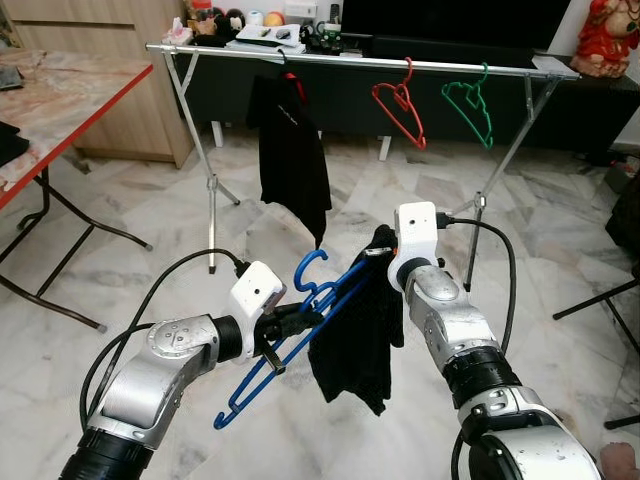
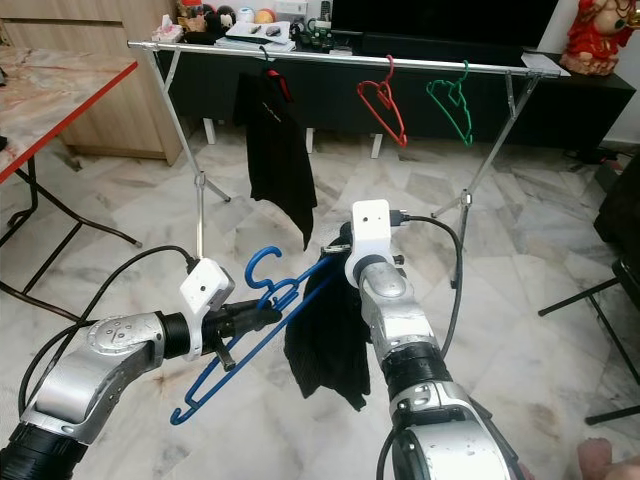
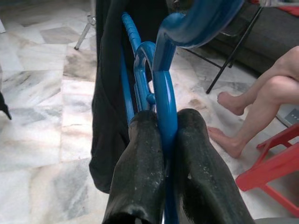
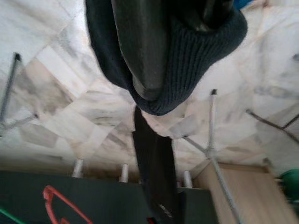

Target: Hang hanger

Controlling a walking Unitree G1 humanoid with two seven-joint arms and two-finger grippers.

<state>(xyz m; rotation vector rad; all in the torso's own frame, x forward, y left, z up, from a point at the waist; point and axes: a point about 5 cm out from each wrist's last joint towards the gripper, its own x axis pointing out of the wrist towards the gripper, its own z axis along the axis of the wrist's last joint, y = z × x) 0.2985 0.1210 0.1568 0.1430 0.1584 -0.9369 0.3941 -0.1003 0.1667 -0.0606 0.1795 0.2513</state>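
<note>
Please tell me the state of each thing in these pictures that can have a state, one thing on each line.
blue hanger: off the rail, tilted, clamped by left gripper.
dark garment: draped on the blue hanger, pinched by right gripper.
drying rail: standing.
black shirt: hanging on the rail.
red hanger: on the rail, bare.
green hanger: on the rail, bare.

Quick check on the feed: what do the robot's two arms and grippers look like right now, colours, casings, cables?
Both arms are silver metal with rounded joint housings and ribbed black cuffs lower down. Each wrist carries a white boxy camera module with a small dark lens. A black cable loops from each module back along its arm. The left gripper and right gripper each have two long black fingers, matte and slightly scuffed.
</note>
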